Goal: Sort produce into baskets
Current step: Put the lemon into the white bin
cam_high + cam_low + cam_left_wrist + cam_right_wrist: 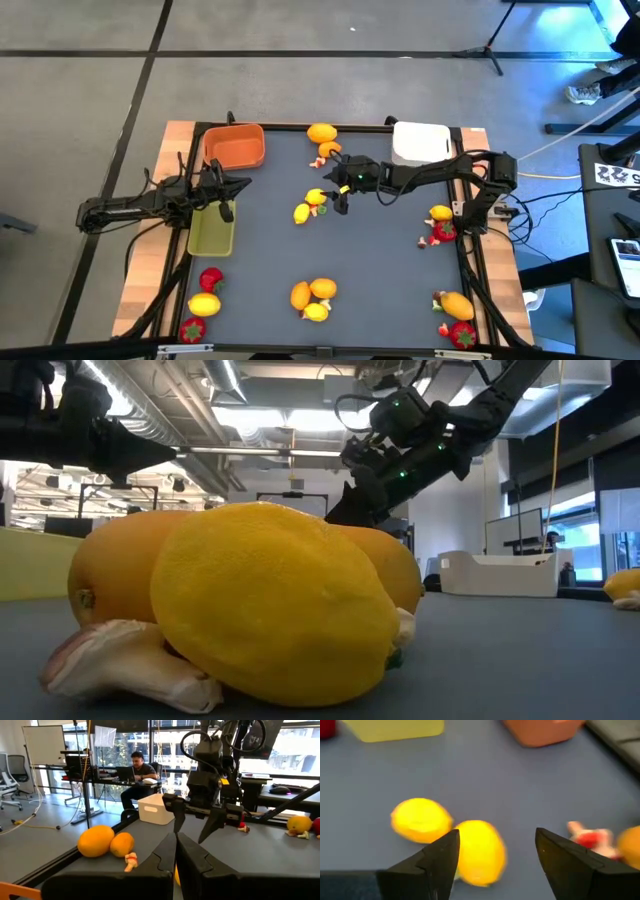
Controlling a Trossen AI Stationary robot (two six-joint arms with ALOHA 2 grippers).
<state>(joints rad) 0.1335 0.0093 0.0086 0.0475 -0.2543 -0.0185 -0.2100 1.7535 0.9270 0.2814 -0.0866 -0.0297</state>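
My right gripper (338, 200) hangs open over the middle of the dark table. It slants down toward two yellow fruits (421, 820) (480, 851) lying side by side, and its fingers (442, 862) touch neither. A small pale-and-red bit (587, 839) lies beside them. My left gripper (176, 854) is shut and holds nothing. It waits level at the left edge, over the yellow-green basket (211, 232). The orange basket (236, 147) stands at the far left and the white basket (420, 142) at the far right.
More produce lies in small groups: an orange fruit (321, 133) at the far edge, yellow and red pieces (441, 222) at the right, and others along the near edge (312, 295) (205, 298) (456, 312). A person sits at a desk (136, 770) beyond the table.
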